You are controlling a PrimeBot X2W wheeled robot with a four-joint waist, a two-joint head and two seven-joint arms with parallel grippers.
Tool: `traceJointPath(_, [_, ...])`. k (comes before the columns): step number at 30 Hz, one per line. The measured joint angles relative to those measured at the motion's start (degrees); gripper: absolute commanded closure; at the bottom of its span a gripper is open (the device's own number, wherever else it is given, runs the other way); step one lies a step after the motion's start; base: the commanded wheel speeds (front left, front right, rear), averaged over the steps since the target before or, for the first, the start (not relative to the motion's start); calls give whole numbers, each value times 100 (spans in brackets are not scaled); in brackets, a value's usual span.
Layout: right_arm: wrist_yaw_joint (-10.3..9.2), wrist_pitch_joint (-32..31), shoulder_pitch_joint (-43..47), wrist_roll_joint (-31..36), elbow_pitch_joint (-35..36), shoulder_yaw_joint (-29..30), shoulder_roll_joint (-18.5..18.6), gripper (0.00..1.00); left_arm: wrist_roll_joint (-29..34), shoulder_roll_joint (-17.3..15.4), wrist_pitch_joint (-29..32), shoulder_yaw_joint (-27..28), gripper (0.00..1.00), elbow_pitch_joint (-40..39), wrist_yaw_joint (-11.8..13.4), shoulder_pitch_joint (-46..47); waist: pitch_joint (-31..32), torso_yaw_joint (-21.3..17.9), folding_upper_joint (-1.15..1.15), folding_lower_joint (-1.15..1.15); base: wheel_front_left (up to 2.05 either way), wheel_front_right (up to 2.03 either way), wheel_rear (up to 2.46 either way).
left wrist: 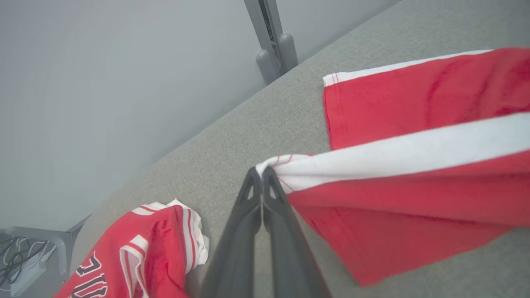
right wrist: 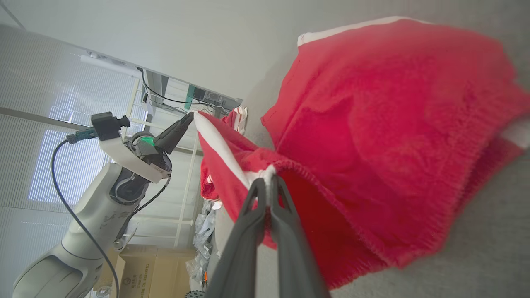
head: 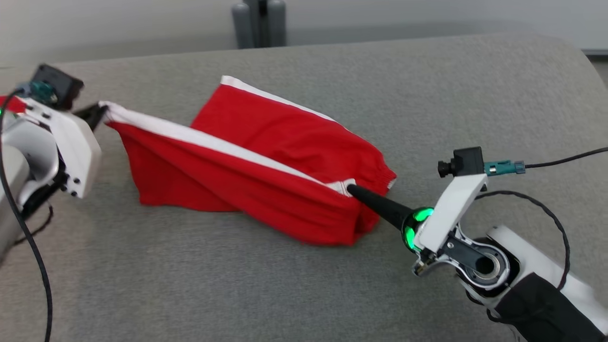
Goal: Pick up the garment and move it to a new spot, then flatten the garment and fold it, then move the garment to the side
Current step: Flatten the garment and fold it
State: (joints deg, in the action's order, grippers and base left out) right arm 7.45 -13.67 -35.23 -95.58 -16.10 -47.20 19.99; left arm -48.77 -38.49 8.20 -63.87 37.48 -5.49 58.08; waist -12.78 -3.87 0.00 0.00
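Left gripper [head: 102, 110], right gripper [head: 350, 189]: both clenched on red shorts [head: 256, 166], stretched between them mid-frame.

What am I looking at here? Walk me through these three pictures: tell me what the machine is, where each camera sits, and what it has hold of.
This is a wheeled robot with two arms, each ending in a two-fingered claw. The wide picture comes from a camera on its head, looking down at a grey padded surface. The other two come from cameras on the wrists, looking along each claw's dark fingers.

On the surface lies a pair of red shorts with white side stripes. The left claw is shut on the hem end of one stripe, and the right claw is shut on the elastic waistband, so the shorts are stretched between them, partly lifted.

The left wrist picture also shows a second red garment with dark lettering, crumpled nearby.
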Motion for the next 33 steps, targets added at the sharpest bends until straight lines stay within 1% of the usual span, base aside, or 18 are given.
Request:
traceJointPath(7, [0,430,-237,216,-129,186,-439,100,335,193,-125,5,100,684,67,730,-422,-457,0,0,0,0,0])
traceJointPath(15, [0,560,-538,381,-314,197,-922,100,546,489,-176,-66,100,1450,55,1282,-837,-852,0,0,0,0,0])
traceJointPath(20, [0,644,-720,417,-566,249,-1207,100,644,700,-180,-196,100,1838,-25,1472,-1062,-1029,0,0,0,0,0])
traceJointPath(26, [0,697,-896,438,-748,314,-1345,100,704,912,-300,-299,100,2184,-97,1670,-1259,-1184,0,0,0,0,0])
traceJointPath(33, [0,771,-977,409,-1000,444,-1460,100,792,1072,-471,-391,100,2654,-105,1840,-1415,-1331,0,0,0,0,0])
